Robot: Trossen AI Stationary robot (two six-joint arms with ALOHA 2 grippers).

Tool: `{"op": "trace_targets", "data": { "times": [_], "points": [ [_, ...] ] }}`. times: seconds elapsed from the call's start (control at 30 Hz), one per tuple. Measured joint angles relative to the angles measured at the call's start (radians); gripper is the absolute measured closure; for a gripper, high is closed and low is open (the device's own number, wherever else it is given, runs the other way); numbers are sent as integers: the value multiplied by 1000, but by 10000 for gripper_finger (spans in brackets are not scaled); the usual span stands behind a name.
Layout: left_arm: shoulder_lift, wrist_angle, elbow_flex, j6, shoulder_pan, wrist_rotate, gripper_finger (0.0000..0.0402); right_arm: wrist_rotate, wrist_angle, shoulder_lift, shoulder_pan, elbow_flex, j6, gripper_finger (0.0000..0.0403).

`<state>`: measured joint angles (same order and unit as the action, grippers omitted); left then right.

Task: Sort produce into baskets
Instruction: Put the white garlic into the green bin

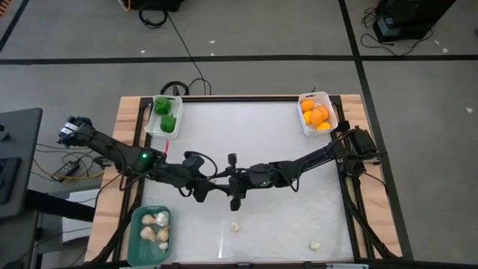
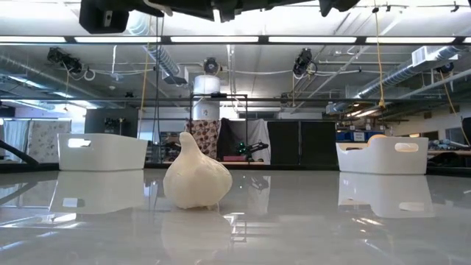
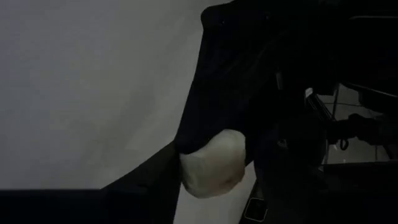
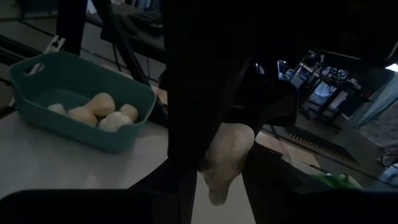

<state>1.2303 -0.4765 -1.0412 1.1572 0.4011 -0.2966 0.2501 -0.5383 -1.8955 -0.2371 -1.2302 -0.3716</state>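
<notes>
You have a white tabletop [image 1: 261, 142] in a wooden frame [image 1: 128, 112], centre of the high view. Black cables [image 1: 179, 45] trail across the grey floor from the top edge down to the table's upper left corner. A dark box [image 1: 407, 19] with cords sits in the upper right corner. At the far left edge stands a dark stand [image 1: 19, 161]. In the low view, strip lights [image 2: 316, 39] run across the ceiling.

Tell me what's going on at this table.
Both arms meet mid-table. The left gripper and right gripper are at one garlic, seemingly a handover. Two loose garlics lie on the table, and more are in the teal bin. Peppers and oranges sit in white bins.
</notes>
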Motion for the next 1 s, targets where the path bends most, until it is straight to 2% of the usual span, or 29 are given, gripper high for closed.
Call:
{"op": "trace_targets", "data": {
  "times": [0.2,0.4,0.57,0.67,0.77,0.83,1.0],
  "points": [
    [-9,2,0,-14,-16,5,251,0,22,6,3,-1,-2,274],
    [-20,-27,0,-26,-32,-19,268,8,60,7,6,-4,59,238],
    [-41,-97,0,-24,-32,-15,270,-15,130,7,17,-4,340,195],
    [-74,-173,0,-22,-31,-13,270,-54,213,7,37,-4,537,171],
    [-116,-231,0,-9,-27,11,270,-107,301,7,60,-4,658,152],
    [-142,-285,0,1,-21,71,270,-148,363,7,77,-4,702,143],
    [-176,-416,0,55,56,340,270,-300,459,5,114,-3,787,135]
  ]
}}
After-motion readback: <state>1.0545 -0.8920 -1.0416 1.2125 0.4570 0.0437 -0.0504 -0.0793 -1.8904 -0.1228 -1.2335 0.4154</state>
